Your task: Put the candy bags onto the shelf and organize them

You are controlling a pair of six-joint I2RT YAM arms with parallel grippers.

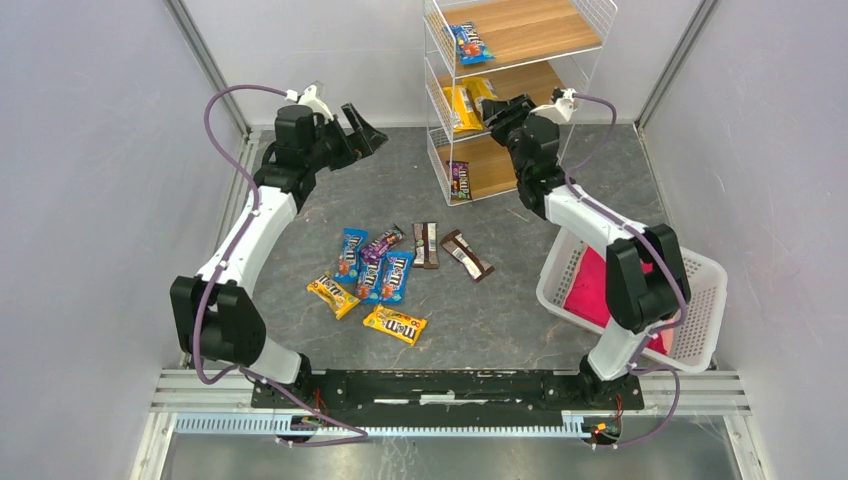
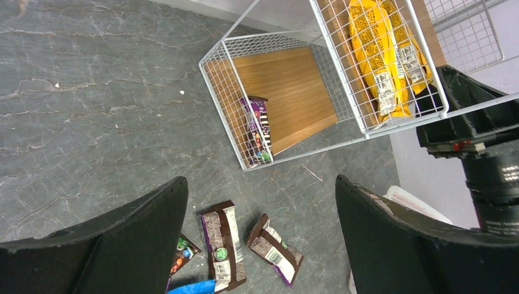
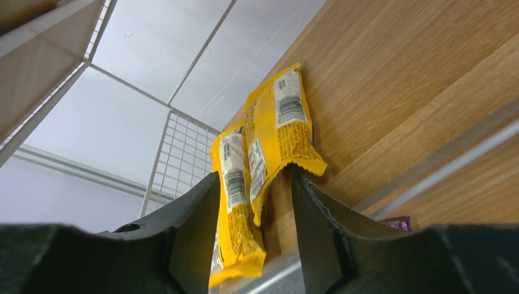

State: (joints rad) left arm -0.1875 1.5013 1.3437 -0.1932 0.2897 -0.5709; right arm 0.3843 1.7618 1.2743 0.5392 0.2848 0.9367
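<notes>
Candy bags are mostly lying in a loose bunch on the grey table in front of the shelf, between your two arms; a few are already sitting on the tiers: a blue bag up top, two yellow bags overlapping on the middle one, a purple bag resting against the mesh down at the bottom; your right gripper is poking into the middle tier, jaws standing apart and straddling the near ends of that yellow pair; your left gripper is hovering above the table left of the shelf, jaws spread wide, holding nothing; a white basket with a pink cloth inside is sitting by your right arm
</notes>
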